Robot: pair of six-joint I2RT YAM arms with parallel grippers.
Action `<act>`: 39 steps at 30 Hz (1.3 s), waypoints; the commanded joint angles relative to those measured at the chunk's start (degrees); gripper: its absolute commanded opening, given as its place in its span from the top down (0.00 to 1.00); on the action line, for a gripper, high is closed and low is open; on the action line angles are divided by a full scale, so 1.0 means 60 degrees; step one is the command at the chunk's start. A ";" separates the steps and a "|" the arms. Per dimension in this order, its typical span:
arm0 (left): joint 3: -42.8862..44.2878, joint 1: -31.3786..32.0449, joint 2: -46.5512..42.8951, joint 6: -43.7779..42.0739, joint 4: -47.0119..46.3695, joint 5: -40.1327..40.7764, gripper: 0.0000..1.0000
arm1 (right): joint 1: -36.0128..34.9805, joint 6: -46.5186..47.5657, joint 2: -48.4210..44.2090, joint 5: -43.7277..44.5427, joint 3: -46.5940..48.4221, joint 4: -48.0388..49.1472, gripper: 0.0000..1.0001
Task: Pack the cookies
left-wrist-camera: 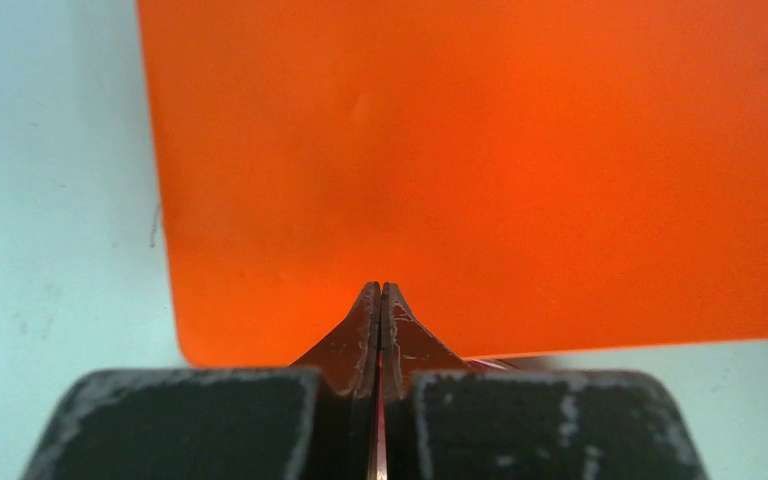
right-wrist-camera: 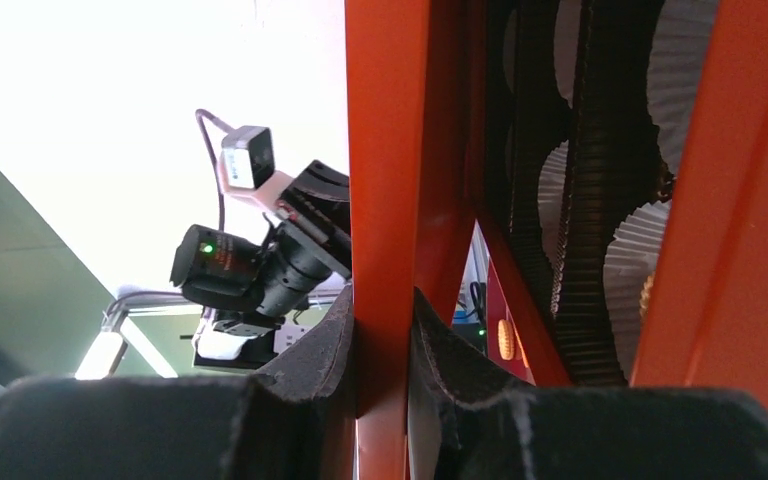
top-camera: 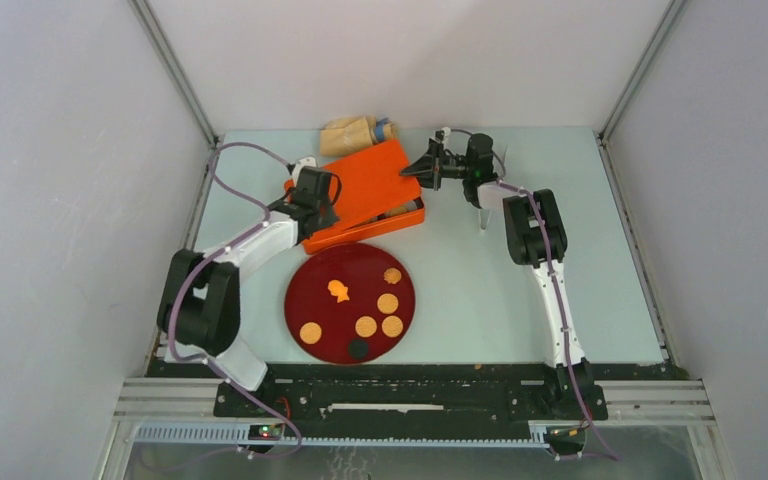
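Several cookies lie on a dark red plate (top-camera: pixel 305 300): round orange-tan ones (top-camera: pixel 387 303), a dark one (top-camera: pixel 358 349) and an orange irregular one (top-camera: pixel 338 290). Behind the plate stands an orange box (top-camera: pixel 365 232) with its orange lid (top-camera: pixel 365 180) tilted over it. My right gripper (top-camera: pixel 422 170) is shut on the lid's right edge (right-wrist-camera: pixel 380 200). Past that edge show the box's black tray (right-wrist-camera: pixel 600 200) and white paper liners (right-wrist-camera: pixel 632 270). My left gripper (top-camera: pixel 320 208) is shut at the lid's left side, its tips (left-wrist-camera: pixel 380 288) over the orange surface (left-wrist-camera: pixel 480 150), nothing visibly between them.
A tan bag-like bundle (top-camera: pixel 353 132) with a blue part lies against the back wall behind the box. Grey enclosure walls close the table on the left, right and back. The pale table surface (top-camera: pixel 480 290) lies to the right of the plate.
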State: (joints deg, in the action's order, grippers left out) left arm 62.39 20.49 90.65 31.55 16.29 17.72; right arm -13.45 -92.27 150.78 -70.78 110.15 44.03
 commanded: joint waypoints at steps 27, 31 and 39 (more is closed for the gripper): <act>0.0613 0.0097 0.2665 0.0547 -0.1450 -0.2578 1.00 | 0.0950 0.7534 -0.3798 0.4834 -0.0444 -1.0162 0.24; 0.0593 0.0100 0.2793 0.0601 -0.1561 -0.2759 1.00 | 0.0862 0.8559 -0.3897 0.5662 0.0332 -1.1355 0.22; 0.0402 0.0140 0.2252 0.0611 -0.1765 -0.2724 1.00 | 0.0363 0.9983 -0.3419 0.8056 0.2580 -1.4158 0.30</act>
State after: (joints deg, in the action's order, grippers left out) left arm 66.57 20.40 104.40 35.05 0.05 2.59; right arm -9.39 -38.41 132.42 -30.61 120.27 -31.07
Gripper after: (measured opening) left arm 0.004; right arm 0.733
